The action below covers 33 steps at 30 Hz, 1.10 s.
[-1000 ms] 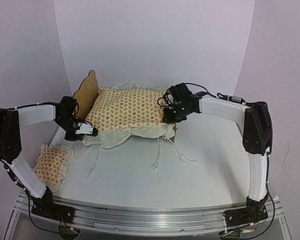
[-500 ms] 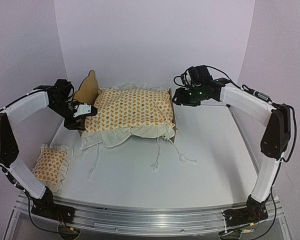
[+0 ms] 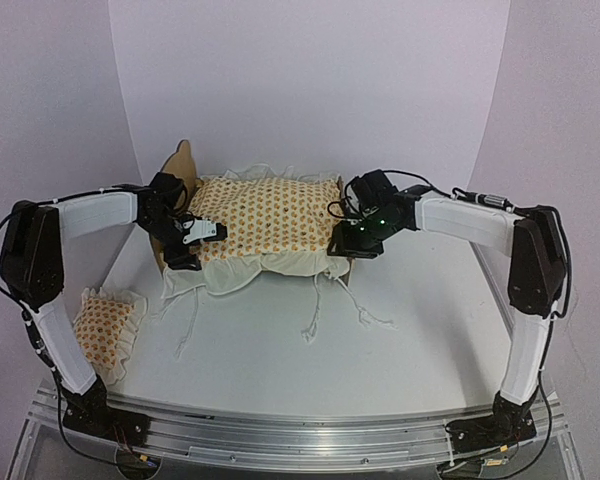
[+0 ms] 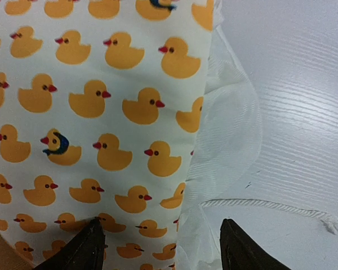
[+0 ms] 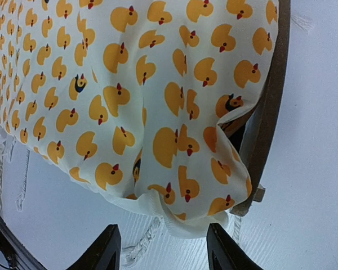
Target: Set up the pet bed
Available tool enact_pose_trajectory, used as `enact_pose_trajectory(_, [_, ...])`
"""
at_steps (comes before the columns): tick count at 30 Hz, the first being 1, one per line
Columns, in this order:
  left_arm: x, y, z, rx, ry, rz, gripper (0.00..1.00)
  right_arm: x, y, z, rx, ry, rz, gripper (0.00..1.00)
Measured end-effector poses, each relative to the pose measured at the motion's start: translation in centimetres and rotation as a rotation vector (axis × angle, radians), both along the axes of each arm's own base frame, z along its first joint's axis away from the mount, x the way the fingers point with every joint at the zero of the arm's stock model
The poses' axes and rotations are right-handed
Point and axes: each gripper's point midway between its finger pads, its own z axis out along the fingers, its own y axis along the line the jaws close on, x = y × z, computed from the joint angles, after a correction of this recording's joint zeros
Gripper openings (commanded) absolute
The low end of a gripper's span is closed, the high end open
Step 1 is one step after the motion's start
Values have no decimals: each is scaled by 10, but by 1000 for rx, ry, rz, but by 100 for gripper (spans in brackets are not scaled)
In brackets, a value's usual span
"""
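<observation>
A white table is seen from above, and the pet bed is set at its far side, a little left of the middle. The step in hand is judged to be the fitting of the soft bedding into the bed, and the pillow part is not yet done. The bed is laid with its long side running left to right across the table. Its tall wooden headboard is stood up at the left end, and the foot end is pointed to the right. The bed is almost all covered by a big duck cushion, whose frill is hung over the near side. The left gripper is held over the cushion's edge near the headboard end. The right gripper is held over the corner at the foot end. Both pairs of fingers are spread apart, and nothing is held by them. A small matching pillow is seen on the table at the near left, well apart from the bed. For the next move, it is thought that the big cushion must be gripped by both grippers. Thin strings are seen loose on the table in front of the bed.
</observation>
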Motion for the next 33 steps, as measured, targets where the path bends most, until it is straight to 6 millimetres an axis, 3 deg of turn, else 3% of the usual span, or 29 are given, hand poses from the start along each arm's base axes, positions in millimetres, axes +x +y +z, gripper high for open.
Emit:
enact_pose_trajectory(1, [4,3,-8,18,5,10,58,-1,2,-2,-3,2,7,44])
enact_pose_trajectory(4, [12,11,-26,67,13,37,25,1,4,-13,-26,6,19,20])
enact_pose_trajectory(6, [22,14,-26,81,-23,43,12,5,2,-21,-42,12,7,6])
enact_pose_trajectory(8, [27,15,-24,89,-46,47,1,8,-1,-28,-57,20,-1,0])
enact_pose_trajectory(15, [26,19,-20,102,-55,-18,0,12,-11,-26,-82,4,-1,0])
enact_pose_trajectory(23, [25,30,-15,80,-18,-20,0,1,-8,30,-27,-91,95,0])
enact_pose_trajectory(33, [21,29,-8,65,10,-34,0,-5,-9,36,8,-83,178,0])
